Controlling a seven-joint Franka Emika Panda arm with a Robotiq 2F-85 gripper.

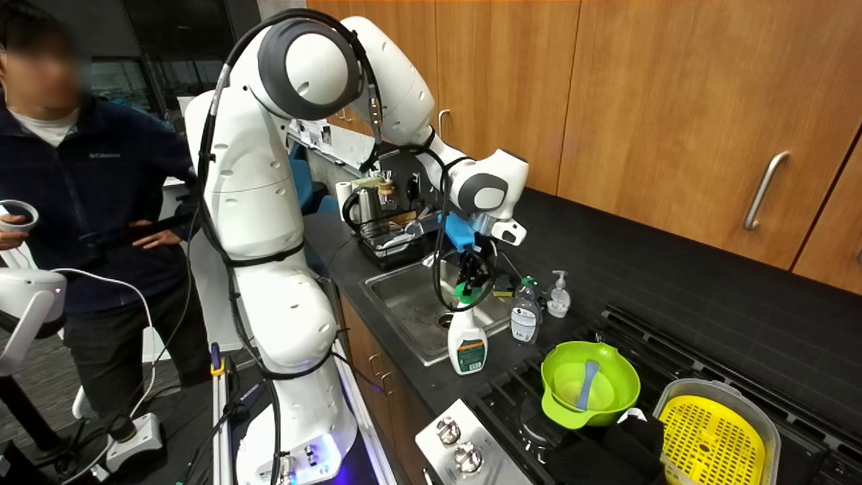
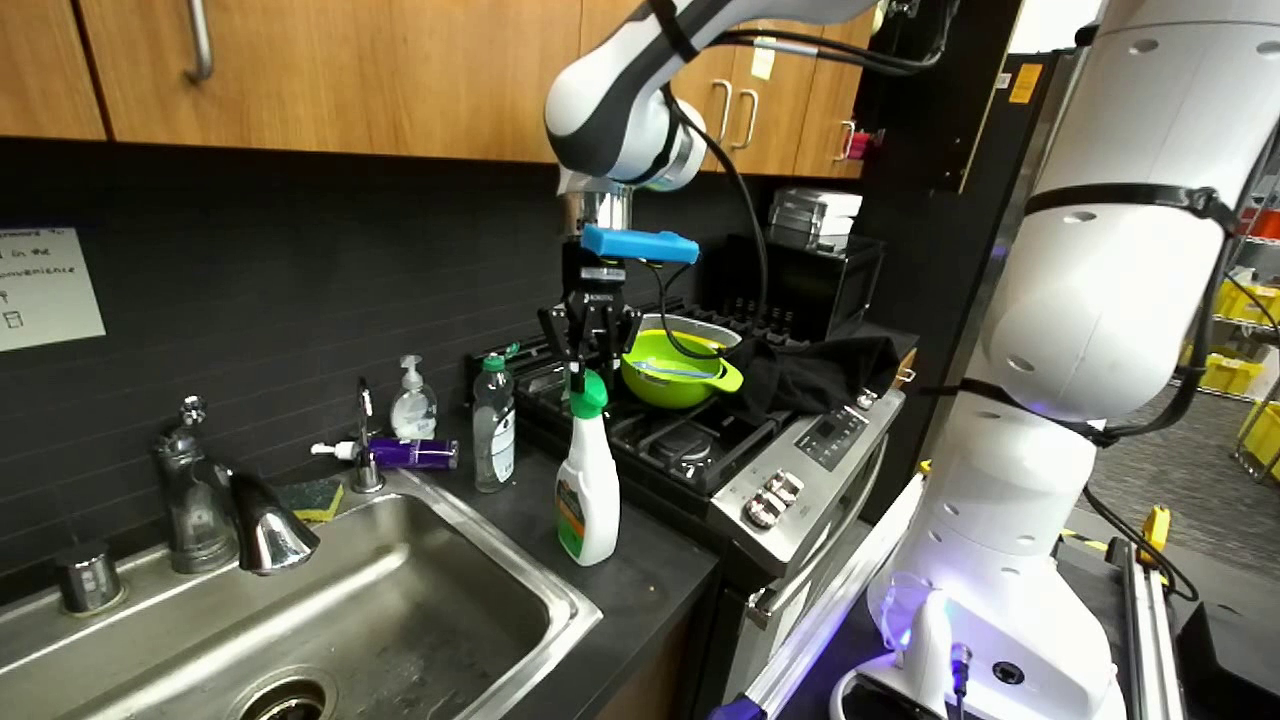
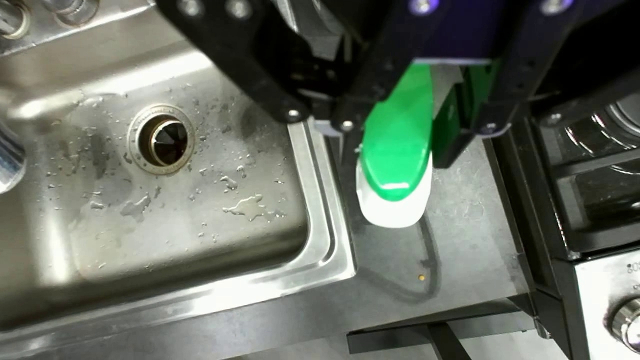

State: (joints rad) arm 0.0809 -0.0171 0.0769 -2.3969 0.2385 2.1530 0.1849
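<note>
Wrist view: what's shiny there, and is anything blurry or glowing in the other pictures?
In the wrist view, glare streaks the sink and a white glint shines on the spray bottle; in an exterior view, a face is blurred; in both exterior views, the robot's base glows blue-violet.

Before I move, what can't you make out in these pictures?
Spray bottle: fill level, hidden by its white wall, all views.
Its cap: one end hidden by the pincer, wrist view.
Its label: print too small, in an exterior view.
Note: words cut off by left edge, in an exterior view.
Face: blurred, in an exterior view.
</note>
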